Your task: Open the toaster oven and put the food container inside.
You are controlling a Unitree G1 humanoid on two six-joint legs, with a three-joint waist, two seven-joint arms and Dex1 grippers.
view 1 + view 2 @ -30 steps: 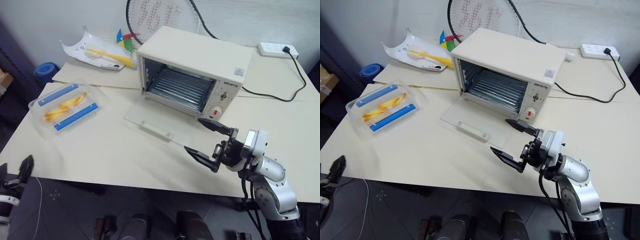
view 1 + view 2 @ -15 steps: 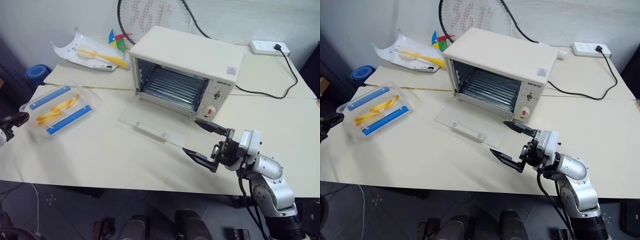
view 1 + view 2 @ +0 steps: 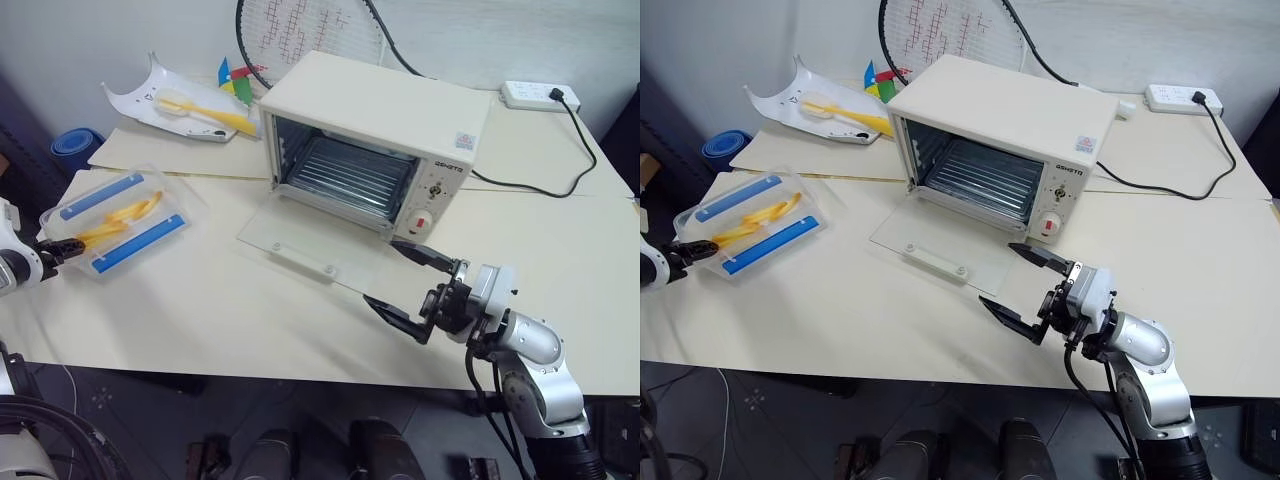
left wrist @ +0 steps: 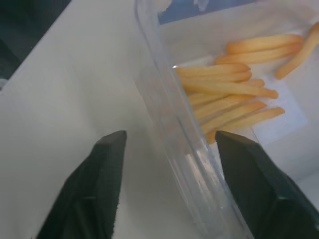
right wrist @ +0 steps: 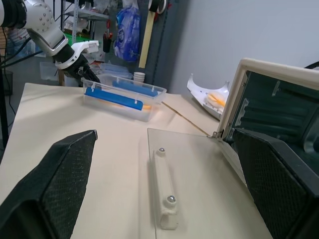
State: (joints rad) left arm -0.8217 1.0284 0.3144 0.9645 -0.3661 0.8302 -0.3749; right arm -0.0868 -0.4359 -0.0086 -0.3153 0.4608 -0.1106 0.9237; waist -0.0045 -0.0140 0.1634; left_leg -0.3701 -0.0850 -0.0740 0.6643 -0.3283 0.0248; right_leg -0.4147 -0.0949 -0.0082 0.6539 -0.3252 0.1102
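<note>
Already the oven (image 3: 375,140) stands with its glass door (image 3: 315,252) dropped flat on the table (image 3: 210,310) and the rack bare, so the opening step looks done and the fetch of the container (image 3: 120,220) is in hand. That clear box, with two blue strips and yellow sticks inside, lies on the table well apart from the oven and right at the left gripper (image 4: 169,164). The left jaws straddle its near short wall: in the left wrist view one finger sits outside the clear wall and the other over the sticks' side, with a gap showing on both sides, so they stand part open around the rim and do not yet look clamped. The right gripper (image 3: 410,288) hangs above the table just off the door's free edge, jaws spread wide and holding nothing, with the door's white handle (image 5: 164,196) in front of them. Next, I judge, the left jaws need to pinch that thin wall firmly, turn the box a little on the table, and then let go of it. The wall is slick and flexible, so a shallow pinch may slip or tip the box.
</note>
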